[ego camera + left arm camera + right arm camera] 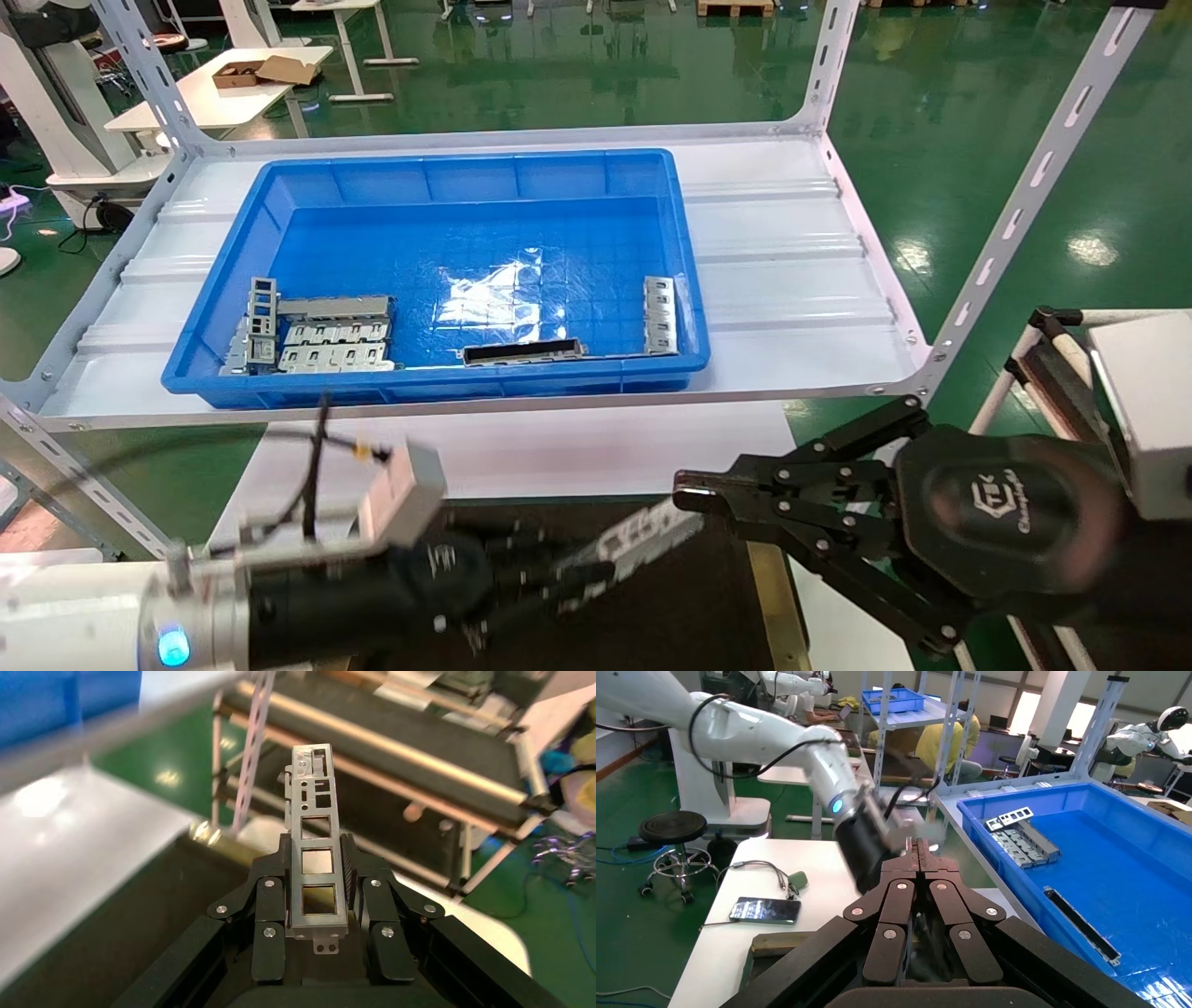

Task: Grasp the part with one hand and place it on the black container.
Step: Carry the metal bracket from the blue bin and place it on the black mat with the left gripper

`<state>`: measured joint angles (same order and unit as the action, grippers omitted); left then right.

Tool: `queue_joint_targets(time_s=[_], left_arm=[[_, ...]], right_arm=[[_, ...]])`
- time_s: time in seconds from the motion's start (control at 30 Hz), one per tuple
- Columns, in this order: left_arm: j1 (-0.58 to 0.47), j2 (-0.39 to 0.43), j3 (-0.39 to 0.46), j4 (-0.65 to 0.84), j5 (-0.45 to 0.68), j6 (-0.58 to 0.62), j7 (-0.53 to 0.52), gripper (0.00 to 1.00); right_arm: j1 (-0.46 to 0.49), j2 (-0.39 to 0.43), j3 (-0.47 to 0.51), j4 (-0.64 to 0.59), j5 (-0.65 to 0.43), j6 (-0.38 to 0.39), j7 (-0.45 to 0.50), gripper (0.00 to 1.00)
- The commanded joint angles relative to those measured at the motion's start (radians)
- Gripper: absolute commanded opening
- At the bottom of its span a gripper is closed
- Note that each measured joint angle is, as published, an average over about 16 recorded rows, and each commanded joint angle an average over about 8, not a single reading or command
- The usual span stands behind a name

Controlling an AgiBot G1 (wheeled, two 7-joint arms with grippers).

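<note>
A: Left to right in the head view: where is the part [643, 539]?

B: Clenched in the left end effector [549, 582], low in the foreground, over the black container [670, 620]. The left wrist view shows both fingers [270, 917] pressed on the part's [315, 874] long edges near one end.

A: And its long axis?

B: It runs straight out from the left end effector [316, 913], cutouts in a row, the free end pointing toward the robot's right and slightly away, toward the right end effector [694, 494].

A: Which arm is nearer the tray?

B: Both hang over it. The right end effector [921, 855] is closed on nothing, its tip well above the part's free end.

A: The blue bin [428, 382]?

B: On the shelf beyond, holding other parts.
</note>
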<state>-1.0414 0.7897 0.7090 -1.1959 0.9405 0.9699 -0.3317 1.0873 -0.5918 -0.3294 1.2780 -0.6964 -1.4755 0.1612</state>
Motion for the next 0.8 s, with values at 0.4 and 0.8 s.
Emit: queue_joint_targets(time_s=[0.4,0.8], left_arm=[[0.169,0.087,0.129,-0.035,0.202,-0.429,-0.216,0.00],[0.154,0.287,0.241,0.146,0.312,-0.736,-0.457,0.00]], right_arm=[[0.000,0.000,0.000,0.000,0.000,0.000,0.000,0.00],[0.000,0.000,-0.001,0.000,0.000,0.000,0.000,0.00]])
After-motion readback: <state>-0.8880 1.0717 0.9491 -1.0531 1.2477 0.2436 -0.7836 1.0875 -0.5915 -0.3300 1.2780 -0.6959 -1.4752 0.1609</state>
